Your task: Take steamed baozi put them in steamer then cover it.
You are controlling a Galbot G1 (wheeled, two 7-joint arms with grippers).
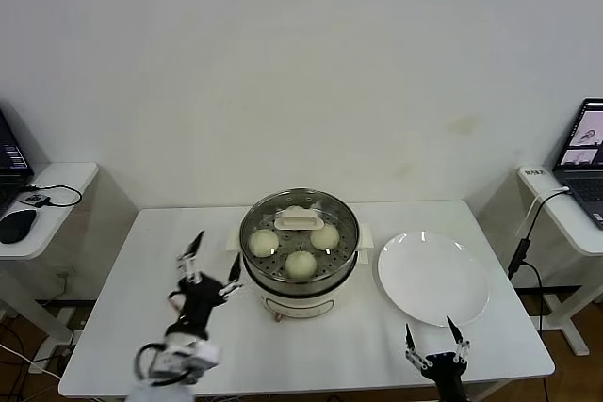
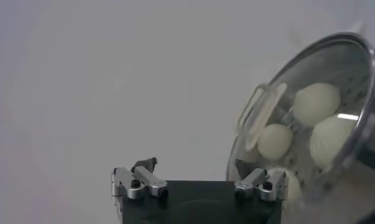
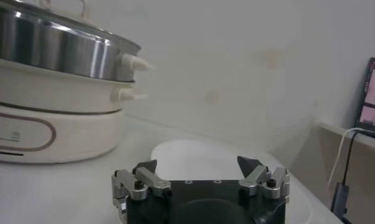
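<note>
The steamer (image 1: 300, 284) stands mid-table on its white base, with the glass cover (image 1: 300, 223) resting on it, cream handle on top. Through the glass I see three steamed baozi (image 1: 301, 264) clearly and a fourth partly behind the handle. My left gripper (image 1: 215, 256) is open and empty, just left of the steamer, fingers pointing level. In the left wrist view (image 2: 196, 172) the cover (image 2: 263, 115) and baozi (image 2: 317, 103) show close by. My right gripper (image 1: 432, 334) is open and empty at the table's front right, in front of the plate; it also shows in the right wrist view (image 3: 198, 166).
A flat white plate (image 1: 433, 278) lies right of the steamer, bare. Side desks stand beyond both table ends, with a laptop (image 1: 586, 152) on the right one and a mouse (image 1: 16, 225) on the left one. The steamer's side (image 3: 53, 97) fills the upper left of the right wrist view.
</note>
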